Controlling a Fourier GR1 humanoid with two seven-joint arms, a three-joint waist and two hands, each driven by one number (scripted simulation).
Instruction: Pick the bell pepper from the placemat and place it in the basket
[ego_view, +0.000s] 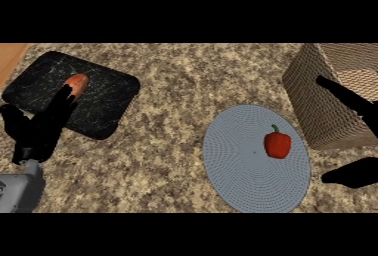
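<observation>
A red bell pepper (277, 144) with a green stem lies on the right half of a round grey-blue placemat (244, 170). A woven brown basket (317, 107) stands just right of the placemat, at the far right. My right hand (356, 173) enters from the right edge and is open. Its thumb lies low beside the placemat and its straight fingers (345, 96) cross in front of the basket's wall. The pepper sits apart from this hand, to its left. My left hand (37, 131) rests open at the left edge, fingers up.
A black speckled board (103, 107) lies at the far left with an orange-red oblong vegetable (77, 83) on it, just above my left fingertips. A strip of wood (10, 56) shows at the top left corner. Speckled counter (177, 135) separates board and placemat.
</observation>
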